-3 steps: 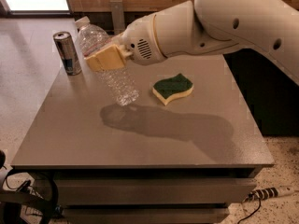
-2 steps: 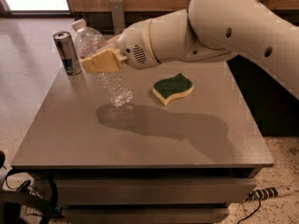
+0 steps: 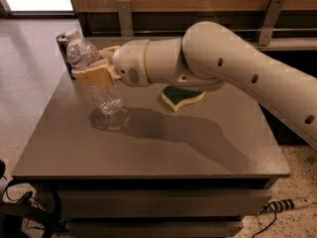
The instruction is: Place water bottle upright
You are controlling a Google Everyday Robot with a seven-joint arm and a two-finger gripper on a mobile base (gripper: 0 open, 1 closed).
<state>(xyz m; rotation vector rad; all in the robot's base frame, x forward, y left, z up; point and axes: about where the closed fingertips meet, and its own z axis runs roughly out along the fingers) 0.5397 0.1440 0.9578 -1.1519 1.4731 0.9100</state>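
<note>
The water bottle (image 3: 101,90) is clear ribbed plastic with a white cap and a dark label band near its neck. It stands nearly upright, tilted a little to the left, with its base on or just above the grey table (image 3: 148,148) at the left. My gripper (image 3: 94,73) is shut on the water bottle around its middle, its tan fingers (image 3: 91,77) wrapping the body. The white arm reaches in from the right.
A silver-blue metal can (image 3: 64,46) stands just behind the bottle at the table's far left corner, mostly hidden. A green and yellow sponge (image 3: 181,97) lies mid-table under the arm. A wooden wall with rails runs behind the table.
The gripper has carried the bottle a little left and down, and the bottle's base is now just above the table surface. The can is more hidden behind it.
</note>
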